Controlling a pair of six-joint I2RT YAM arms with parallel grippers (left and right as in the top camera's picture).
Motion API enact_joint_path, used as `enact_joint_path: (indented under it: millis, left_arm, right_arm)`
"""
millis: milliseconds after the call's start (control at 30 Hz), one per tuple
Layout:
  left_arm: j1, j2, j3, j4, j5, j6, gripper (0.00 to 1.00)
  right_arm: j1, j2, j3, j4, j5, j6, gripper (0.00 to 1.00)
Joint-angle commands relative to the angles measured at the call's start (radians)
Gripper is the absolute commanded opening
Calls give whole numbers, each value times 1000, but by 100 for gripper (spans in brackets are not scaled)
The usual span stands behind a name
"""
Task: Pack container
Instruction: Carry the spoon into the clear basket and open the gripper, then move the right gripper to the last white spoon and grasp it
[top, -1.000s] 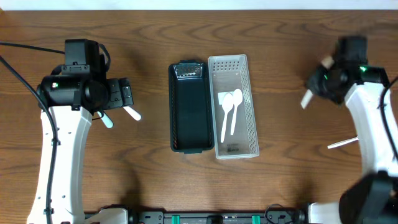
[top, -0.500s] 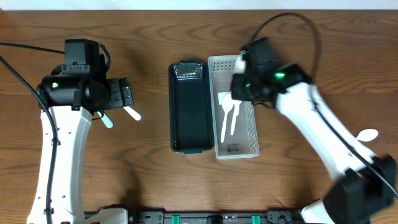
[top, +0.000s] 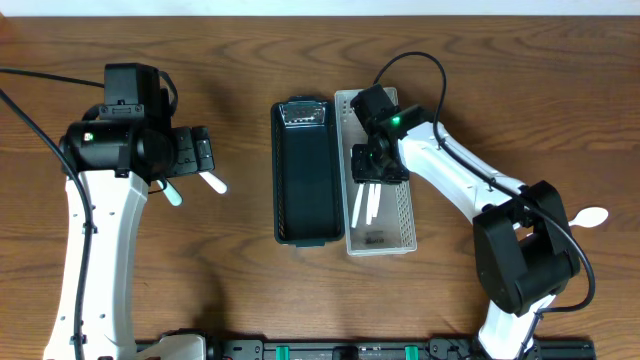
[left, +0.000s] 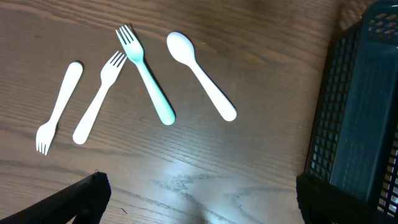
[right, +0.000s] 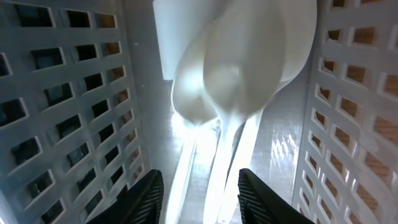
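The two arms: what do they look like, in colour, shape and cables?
Both arms have white links and black joint housings: the left arm and the right arm. Each carries a small green light and a thin black cable. The fingers are black.

White spoons (right: 242, 68) lie in the slotted bin (right: 62, 124) under the parted claw (right: 199, 199).

Desk (top: 250, 300) is brown grainy wood, slight sheen. I'd say my white slotted tray (right: 62, 93) and spoons (right: 249, 62) are smooth glossy plastic, dark basket (top: 305, 180) matt plastic.
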Motion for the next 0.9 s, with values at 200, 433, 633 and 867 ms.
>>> enact_joint_path:
  millis: [200,433,633,867]
  left_arm:
    - [3,5,-5,2,-8,-8,98]
    - [3,6,-5,1,-8,-9,98]
    - [3,6,-5,2,-7,-9,98]
    - [3,6,-5,1,-7,-9,98]
  right_arm:
    - [-143,-225,303,-201,164,-37,43]
    - [-528,-465,391,-365,220,26,52]
    - [-933,-508,364,-510,185,80,68]
    - [-1171,-446,163,-413,136,80,82]
